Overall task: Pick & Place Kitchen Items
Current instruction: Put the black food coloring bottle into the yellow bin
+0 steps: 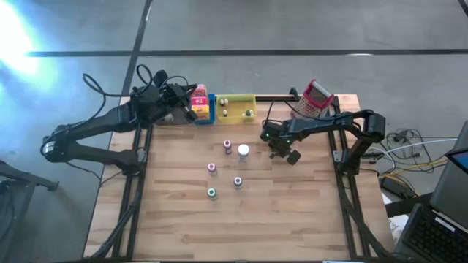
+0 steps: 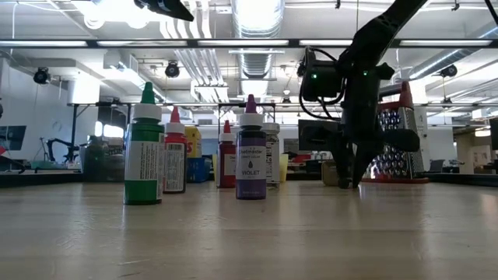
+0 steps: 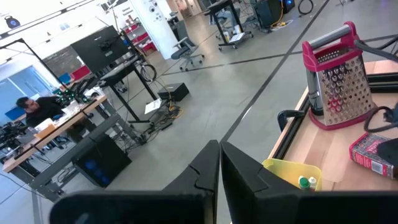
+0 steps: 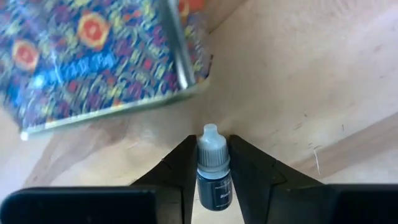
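Meanwhile, right gripper low over table, fingers pinched on small dark dropper bottle, grey cap pointing away from wrist, long axis running w/ fingers. Patterned tin lies just beyond cap, apart from it. Right arm nearest; left gripper shut, empty, parked up by trays at far edge. Count on open table: five small bottles upright, left of right gripper, well apart. One grater at far right corner.
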